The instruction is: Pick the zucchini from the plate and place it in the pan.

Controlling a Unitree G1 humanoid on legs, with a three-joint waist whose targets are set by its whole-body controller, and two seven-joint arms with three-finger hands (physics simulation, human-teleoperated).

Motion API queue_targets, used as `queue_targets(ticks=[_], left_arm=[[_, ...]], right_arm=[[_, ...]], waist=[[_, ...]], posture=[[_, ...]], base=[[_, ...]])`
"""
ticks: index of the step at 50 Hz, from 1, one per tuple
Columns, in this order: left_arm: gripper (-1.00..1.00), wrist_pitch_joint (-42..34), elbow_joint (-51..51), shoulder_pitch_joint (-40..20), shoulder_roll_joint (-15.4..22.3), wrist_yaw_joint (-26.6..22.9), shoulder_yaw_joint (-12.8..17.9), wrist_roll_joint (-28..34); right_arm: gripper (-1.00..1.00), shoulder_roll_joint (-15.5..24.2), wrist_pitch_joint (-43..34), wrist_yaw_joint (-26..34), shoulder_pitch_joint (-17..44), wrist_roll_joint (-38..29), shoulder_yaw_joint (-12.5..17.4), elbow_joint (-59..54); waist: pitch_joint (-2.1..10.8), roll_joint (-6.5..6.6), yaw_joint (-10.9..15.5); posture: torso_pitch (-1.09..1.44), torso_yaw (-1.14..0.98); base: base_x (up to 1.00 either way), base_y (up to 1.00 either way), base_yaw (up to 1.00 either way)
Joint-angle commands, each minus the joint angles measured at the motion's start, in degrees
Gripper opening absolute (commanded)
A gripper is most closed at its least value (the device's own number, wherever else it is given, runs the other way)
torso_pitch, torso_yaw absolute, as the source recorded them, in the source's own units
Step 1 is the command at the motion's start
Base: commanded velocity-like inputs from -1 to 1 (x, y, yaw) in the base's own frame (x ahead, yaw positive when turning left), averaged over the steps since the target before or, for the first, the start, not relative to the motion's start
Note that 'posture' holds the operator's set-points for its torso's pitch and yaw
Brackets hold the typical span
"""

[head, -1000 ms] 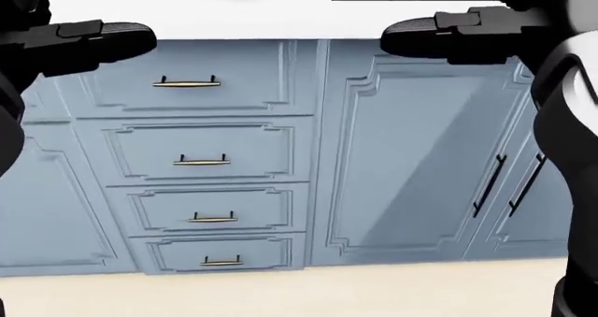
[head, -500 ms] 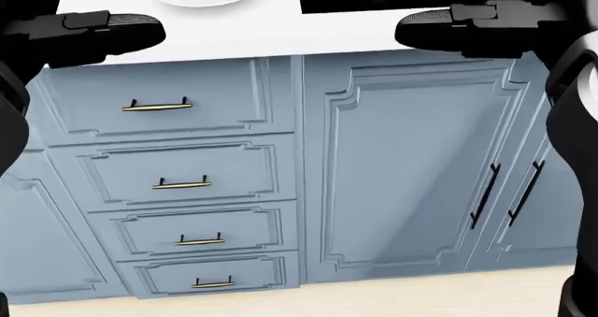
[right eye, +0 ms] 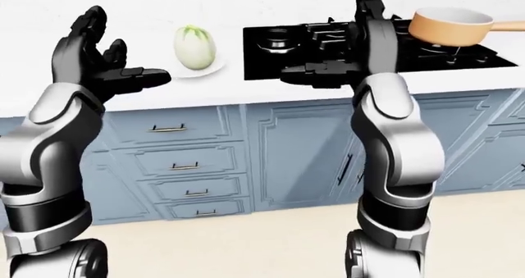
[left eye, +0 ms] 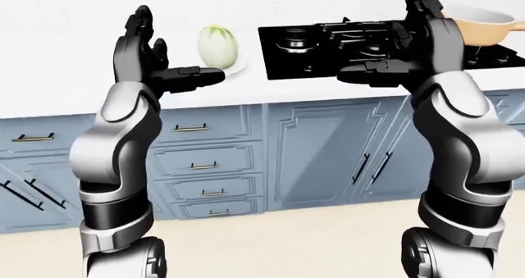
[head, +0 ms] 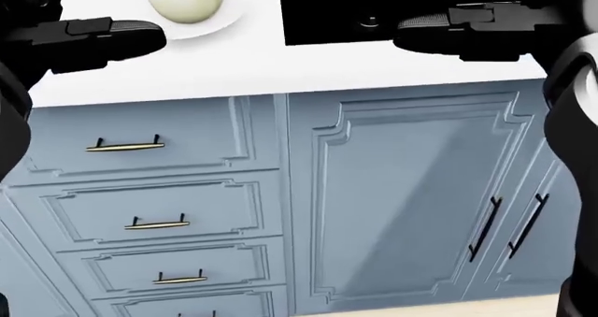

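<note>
Against the head view of half a second ago, the whole picture has slid downward — the camera has moved, not the kitchen. The countertop [head: 280, 64] now takes more of the top, the zucchini [right eye: 194, 47] shows about its lower half where only its lower edge showed before, and the fourth drawer handle is cut off at the bottom edge.

The pale green zucchini sits upright on a white plate [right eye: 215, 68] on the white counter, just left of the black stove [right eye: 287, 44] in the right-eye view. The orange pan [right eye: 447, 26] stands on the stove's far right burner, well apart from the plate.

The left hand [right eye: 103, 66] is raised with its fingers [right eye: 82, 29] spread wide and its thumb pointing right toward the plate; it holds nothing. In the right-eye view the zucchini lies just right of and slightly above the thumb tip, with a gap between them — not touching. The right hand [left eye: 414, 41] is also up and splayed wide, empty, over the stove between the zucchini and the pan.

Below the counter runs blue cabinetry [head: 411, 191]: drawers with brass handles at left, doors with black handles at right.
</note>
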State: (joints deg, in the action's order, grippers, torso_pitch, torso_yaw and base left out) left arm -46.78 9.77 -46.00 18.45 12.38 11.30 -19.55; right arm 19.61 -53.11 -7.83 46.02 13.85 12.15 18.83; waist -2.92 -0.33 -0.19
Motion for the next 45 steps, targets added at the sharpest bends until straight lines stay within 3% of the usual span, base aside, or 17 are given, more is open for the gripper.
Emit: queue_targets(ticks=[1, 5, 6, 7, 8, 15, 17, 19, 21, 22, 29, 31, 33, 34, 40, 44, 45], left_arm=[[1.00, 2.10, 1.66, -1.74, 0.88, 0.19, 0.94, 0.43], [1.00, 2.00, 1.77, -1.78, 0.90, 0.25, 0.98, 0.40], [1.00, 1.98, 1.80, -1.79, 0.90, 0.28, 0.98, 0.39], [1.00, 1.88, 1.92, -1.82, 0.92, 0.30, 1.00, 0.35], [1.00, 2.07, 1.78, -1.71, 0.92, 0.25, 0.99, 0.41], [1.00, 1.68, 1.97, -1.92, 0.94, 0.41, 0.98, 0.32], [1.00, 1.77, 1.92, -1.90, 0.97, 0.40, 1.03, 0.32], [1.00, 1.91, 1.89, -1.81, 0.96, 0.32, 1.01, 0.33], [1.00, 1.85, 1.90, -1.83, 0.97, 0.34, 1.02, 0.30], [1.00, 1.86, 1.89, -1.83, 0.96, 0.34, 1.00, 0.31], [1.00, 1.82, 1.86, -1.83, 1.08, 0.32, 1.10, 0.21], [1.00, 1.92, 1.70, -1.82, 1.08, 0.30, 1.06, 0.25], [1.00, 2.10, 1.46, -1.81, 1.05, 0.26, 1.02, 0.31], [1.00, 2.05, 1.47, -1.85, 1.05, 0.27, 1.03, 0.29], [1.00, 2.01, 1.55, -1.79, 0.96, 0.33, 0.95, 0.31], [1.00, 1.89, 1.54, -1.86, 1.01, 0.33, 1.00, 0.28], [1.00, 1.85, 1.63, -1.84, 1.01, 0.32, 0.98, 0.27]], right_arm=[[1.00, 0.32, 2.10, 0.25, 1.74, 0.13, -0.01, 1.33], [1.00, 0.38, 1.60, 0.13, 1.94, 0.19, 0.00, 1.71], [1.00, 0.35, 1.56, 0.09, 1.94, 0.19, 0.02, 1.72], [1.00, 0.37, 1.68, 0.15, 1.88, 0.18, 0.02, 1.70], [1.00, 0.39, 1.62, 0.12, 1.93, 0.16, 0.02, 1.69], [1.00, 0.41, 1.81, 0.27, 1.90, 0.03, -0.04, 1.50], [1.00, 0.38, 1.80, 0.29, 2.01, -0.02, -0.11, 1.41], [1.00, 0.35, 1.67, 0.25, 1.97, -0.01, -0.05, 1.61], [1.00, 0.30, 1.63, 0.24, 1.96, -0.01, -0.07, 1.62], [1.00, 0.29, 1.65, 0.25, 1.92, -0.03, -0.10, 1.64], [1.00, 0.27, 1.59, 0.38, 1.94, -0.15, -0.18, 1.57], [1.00, 0.21, 1.64, 0.39, 1.91, -0.22, -0.22, 1.44], [1.00, 0.14, 1.47, 0.36, 2.01, -0.20, -0.19, 1.41], [1.00, 0.11, 1.47, 0.33, 1.99, -0.21, -0.15, 1.43], [1.00, 0.04, 1.92, 0.29, 1.75, -0.23, -0.10, 1.39], [1.00, 0.05, 1.86, 0.22, 1.82, -0.24, -0.15, 1.40], [1.00, 0.05, 1.80, 0.20, 1.83, -0.23, -0.15, 1.52]], waist=[[1.04, -0.14, 0.20], [2.06, 4.43, -0.63], [3.03, 5.06, -0.97], [2.13, 4.08, -0.13], [1.68, 4.93, -0.47], [1.78, 1.48, 0.63], [1.99, -0.13, 0.95], [2.64, -3.06, 1.22], [2.27, -2.39, 0.71], [1.90, -3.30, 0.96], [1.64, 0.16, 0.22], [1.85, 2.04, -0.05], [2.92, 5.19, -0.23], [3.38, 2.85, -0.30], [2.78, 0.80, 0.47], [2.34, -3.64, 0.54], [2.43, -1.82, 0.01]], posture=[[0.00, 0.00], [0.00, 0.00], [0.00, 0.00], [0.00, 0.00], [0.00, 0.00], [0.00, 0.00], [0.00, 0.00], [0.00, 0.00], [0.00, 0.00], [0.00, 0.00], [0.00, 0.00], [0.00, 0.00], [0.00, 0.00], [0.00, 0.00], [0.00, 0.00], [0.00, 0.00], [0.00, 0.00]], base=[[0.26, 0.00, 0.00], [0.26, 0.00, 0.00], [0.25, 0.00, 0.00], [0.25, 0.00, 0.00], [0.24, 0.00, 0.00], [0.23, 0.00, 0.00], [0.18, 0.00, 0.00], [0.18, 0.00, 0.00], [0.18, 0.00, 0.00], [0.17, 0.00, 0.00], [0.15, 0.00, 0.00], [0.10, 0.00, 0.00], [0.02, 0.17, 0.00], [0.00, 0.33, 0.00], [0.00, 0.34, 0.00], [0.00, 0.29, 0.00], [0.00, 0.24, 0.00]])
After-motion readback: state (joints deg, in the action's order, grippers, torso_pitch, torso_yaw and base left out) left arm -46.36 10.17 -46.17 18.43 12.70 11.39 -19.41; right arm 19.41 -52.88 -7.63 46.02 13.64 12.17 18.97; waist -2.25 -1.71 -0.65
